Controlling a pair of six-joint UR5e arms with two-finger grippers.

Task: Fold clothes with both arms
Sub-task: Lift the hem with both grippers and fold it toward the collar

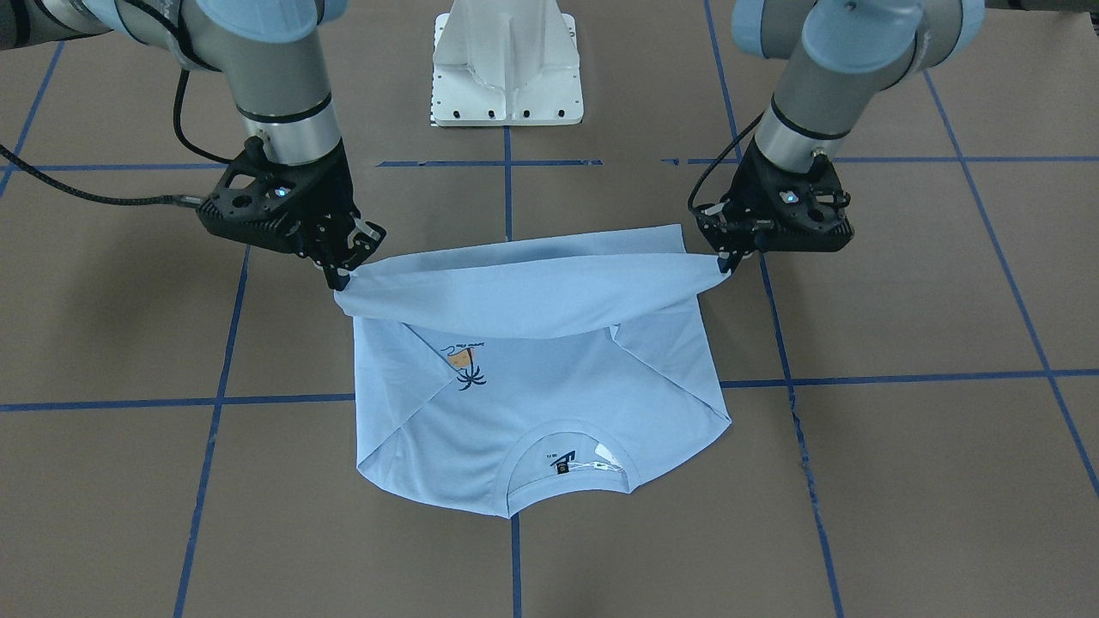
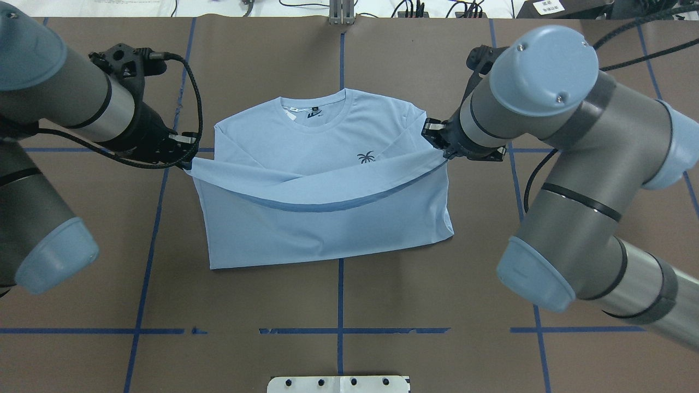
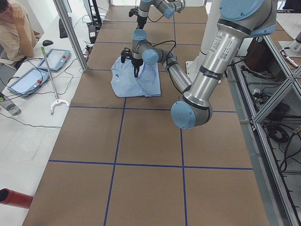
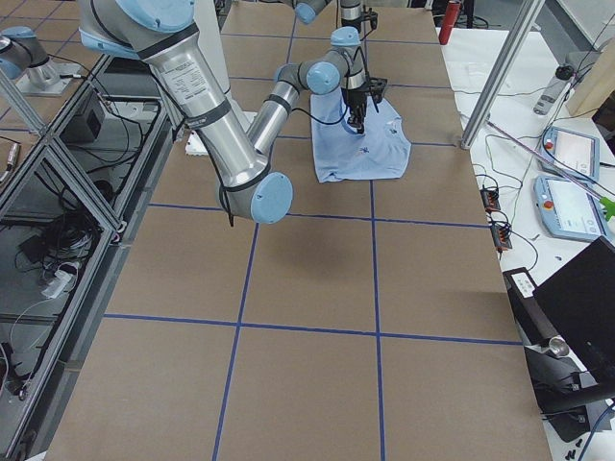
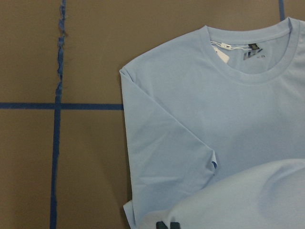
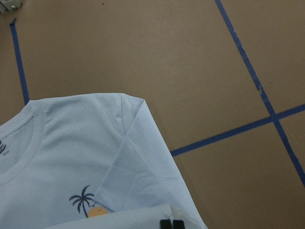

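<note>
The light blue T-shirt (image 1: 549, 403) lies chest up on the brown table with both sleeves folded in. The palm print (image 1: 466, 365) and the dark neck label (image 1: 562, 463) face up. My left gripper (image 1: 728, 262) is shut on one hem corner and my right gripper (image 1: 337, 276) on the other. They hold the hem lifted and stretched between them over the shirt's middle. In the overhead view the left gripper (image 2: 184, 162) and the right gripper (image 2: 440, 148) flank the shirt (image 2: 327, 229). The wrist views show the collar end of the shirt (image 5: 190, 119) (image 6: 95, 157).
The white pedestal base (image 1: 506, 77) stands behind the shirt at the robot's side. Blue tape lines (image 1: 515, 558) cross the brown table. A seated person (image 3: 14, 28) and tablets (image 3: 28, 80) are beside the table's far edge.
</note>
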